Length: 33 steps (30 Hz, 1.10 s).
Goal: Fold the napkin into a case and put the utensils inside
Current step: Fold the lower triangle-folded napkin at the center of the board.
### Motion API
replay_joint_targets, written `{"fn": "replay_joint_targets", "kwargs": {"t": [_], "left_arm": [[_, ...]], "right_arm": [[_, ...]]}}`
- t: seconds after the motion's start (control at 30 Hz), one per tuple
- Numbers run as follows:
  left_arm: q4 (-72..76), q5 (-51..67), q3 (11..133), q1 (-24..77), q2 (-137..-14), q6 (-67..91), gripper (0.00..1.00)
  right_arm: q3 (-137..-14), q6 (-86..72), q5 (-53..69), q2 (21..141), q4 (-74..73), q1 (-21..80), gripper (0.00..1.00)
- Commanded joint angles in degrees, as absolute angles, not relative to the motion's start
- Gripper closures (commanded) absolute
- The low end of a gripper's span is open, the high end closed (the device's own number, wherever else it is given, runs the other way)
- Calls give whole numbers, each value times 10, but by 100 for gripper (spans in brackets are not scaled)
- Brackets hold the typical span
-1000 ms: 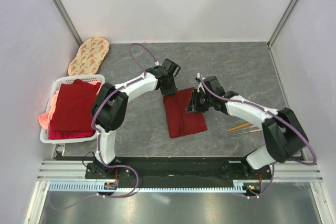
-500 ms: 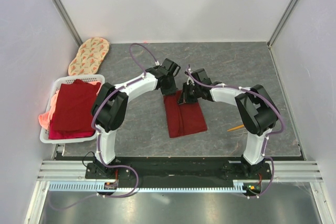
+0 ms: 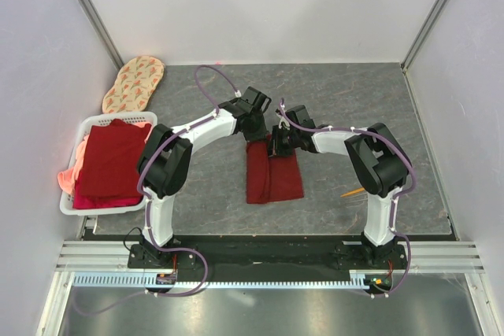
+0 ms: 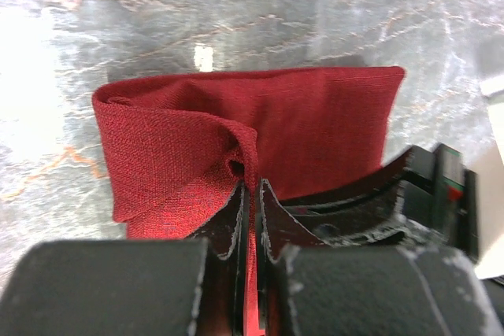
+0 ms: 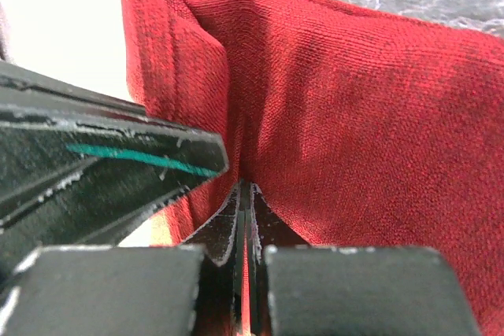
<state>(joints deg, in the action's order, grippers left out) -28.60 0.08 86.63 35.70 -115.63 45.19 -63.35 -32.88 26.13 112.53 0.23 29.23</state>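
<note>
The napkin (image 3: 274, 172) lies mid-table as a folded dark red rectangle. Both grippers meet at its far edge. My left gripper (image 3: 257, 131) is shut on a raised fold of the napkin (image 4: 315, 123); in the left wrist view cloth runs between the closed jaws of the left gripper (image 4: 250, 188). My right gripper (image 3: 278, 144) is shut on the same edge just to the right, and the right wrist view shows cloth (image 5: 354, 116) pinched in the right gripper (image 5: 246, 188). Only an orange tip of the utensils (image 3: 352, 191) shows beside the right arm's elbow.
A white basket (image 3: 102, 208) with a stack of red and pink cloths stands at the left edge. An oval patterned mat (image 3: 132, 83) lies in the far left corner. Walls close in the table at the back and sides.
My right arm swung left to the napkin's far edge and its gripper shut on the cloth. The napkin turned slightly and shifted left. The right arm now covers most of the utensils.
</note>
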Motion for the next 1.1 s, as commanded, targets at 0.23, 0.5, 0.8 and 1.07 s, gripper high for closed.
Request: {"fn": "replay_joint_targets", "kwargs": {"t": [0.23, 0.5, 0.8, 1.07], "left_arm": [[-251, 15, 896, 356, -1191, 481, 98], [-250, 9, 901, 354, -1189, 479, 98], [-246, 12, 904, 355, -1189, 487, 98], [-238, 3, 900, 357, -1185, 519, 98]], "right_arm": [[-630, -346, 279, 1102, 17, 285, 100], [-614, -315, 253, 1042, -39, 260, 100], [-584, -311, 240, 1078, -13, 259, 100], [-594, -308, 243, 1106, -9, 259, 100]]}}
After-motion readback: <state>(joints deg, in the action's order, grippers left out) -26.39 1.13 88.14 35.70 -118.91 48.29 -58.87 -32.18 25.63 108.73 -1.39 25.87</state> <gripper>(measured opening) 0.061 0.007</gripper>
